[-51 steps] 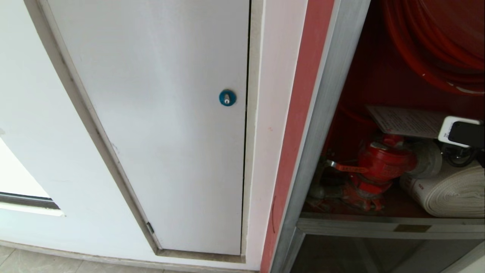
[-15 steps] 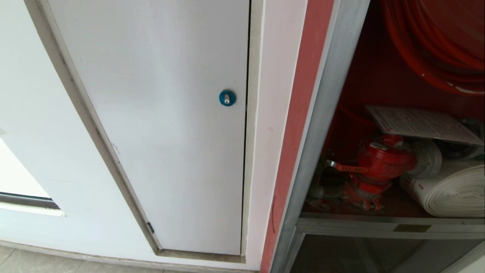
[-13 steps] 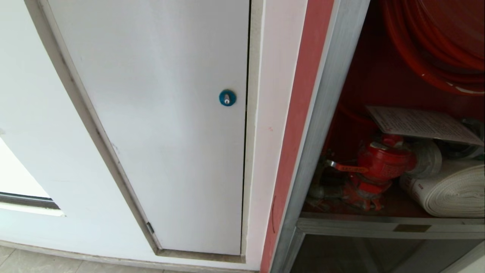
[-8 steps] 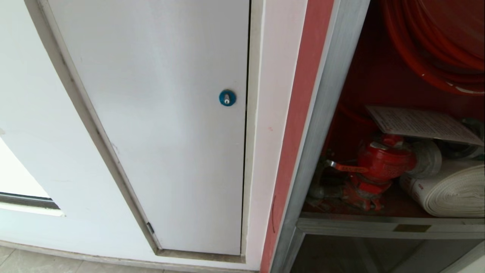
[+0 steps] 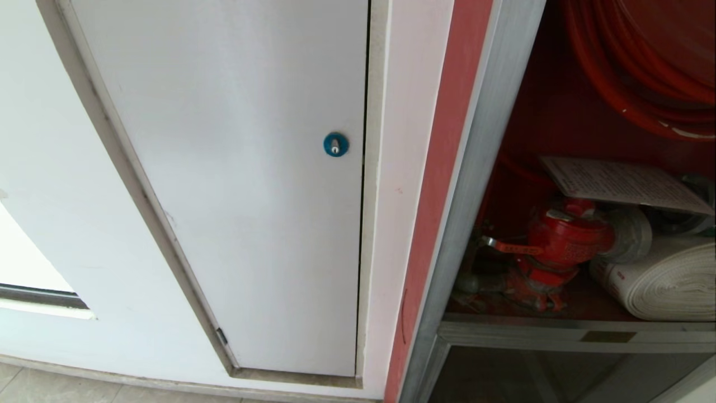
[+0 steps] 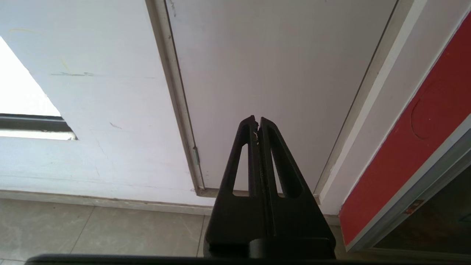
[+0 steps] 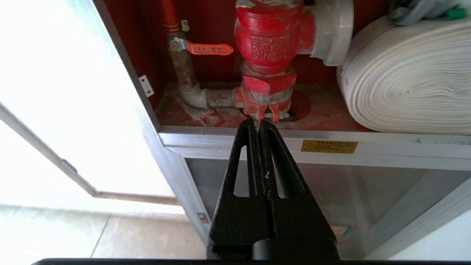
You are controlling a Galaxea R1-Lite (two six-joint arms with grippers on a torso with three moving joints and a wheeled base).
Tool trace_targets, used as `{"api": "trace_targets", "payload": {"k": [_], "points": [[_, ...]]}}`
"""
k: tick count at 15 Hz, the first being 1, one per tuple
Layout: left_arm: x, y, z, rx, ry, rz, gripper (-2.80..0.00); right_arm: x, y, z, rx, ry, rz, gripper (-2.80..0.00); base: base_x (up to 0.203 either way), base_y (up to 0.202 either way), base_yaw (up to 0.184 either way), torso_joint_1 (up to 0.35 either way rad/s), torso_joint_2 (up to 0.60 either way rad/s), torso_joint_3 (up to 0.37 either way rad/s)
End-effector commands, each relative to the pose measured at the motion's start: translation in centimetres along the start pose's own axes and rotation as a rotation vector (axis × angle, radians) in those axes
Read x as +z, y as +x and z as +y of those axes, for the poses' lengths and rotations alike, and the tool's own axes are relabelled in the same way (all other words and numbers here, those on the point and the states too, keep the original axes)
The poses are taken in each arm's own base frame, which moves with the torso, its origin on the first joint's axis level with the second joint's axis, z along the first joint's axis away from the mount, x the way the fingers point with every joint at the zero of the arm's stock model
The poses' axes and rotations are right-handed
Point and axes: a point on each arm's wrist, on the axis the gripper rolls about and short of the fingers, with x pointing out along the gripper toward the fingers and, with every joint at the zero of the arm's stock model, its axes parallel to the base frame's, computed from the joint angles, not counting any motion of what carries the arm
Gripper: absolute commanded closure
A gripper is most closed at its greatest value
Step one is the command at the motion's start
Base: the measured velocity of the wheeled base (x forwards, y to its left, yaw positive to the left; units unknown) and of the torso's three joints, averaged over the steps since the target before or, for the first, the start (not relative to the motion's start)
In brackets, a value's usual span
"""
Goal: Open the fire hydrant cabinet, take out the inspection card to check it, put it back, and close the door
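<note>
Gone from the head view since earlier: right gripper [image 7: 259,127], jaws pressed together, empty, facing cabinet [image 7: 257,141] crossbar | left gripper [image 6: 257,123] closed, empty, before white panel [image 6: 276,73] | card [image 5: 621,182] rests over valve [image 5: 565,238] and hose roll [image 5: 665,282], right corner cut off | door unseen

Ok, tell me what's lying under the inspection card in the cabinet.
The inspection card rests over the red hydrant valve and the rolled white fire hose. Grey fittings peek out at its right edge; the rest beneath is covered.
</note>
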Motion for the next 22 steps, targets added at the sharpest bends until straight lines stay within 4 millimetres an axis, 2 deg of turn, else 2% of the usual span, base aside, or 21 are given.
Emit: {"api": "trace_targets", "payload": {"k": [1,8,13,22], "points": [[0.0,0.0,0.0,0.000,0.000,0.000,0.00,-1.5,-1.6,-0.1,0.010,-0.003,-0.075,0.00,0.000,0.000,0.000,0.000,0.00,0.000],[0.0,0.0,0.0,0.000,0.000,0.000,0.00,-6.4,-2.5,-0.6,0.014,0.006,-0.120,0.00,0.000,0.000,0.000,0.000,0.00,0.000],[0.0,0.0,0.0,0.000,-0.001,0.000,0.00,-9.2,-1.2,-0.9,0.008,-0.002,-0.101,0.00,0.000,0.000,0.000,0.000,0.00,0.000],[0.0,0.0,0.0,0.000,0.000,0.000,0.00,-10.1,-0.8,-1.1,-0.053,-0.066,-0.077,0.00,0.000,0.000,0.000,0.000,0.00,0.000]]}}
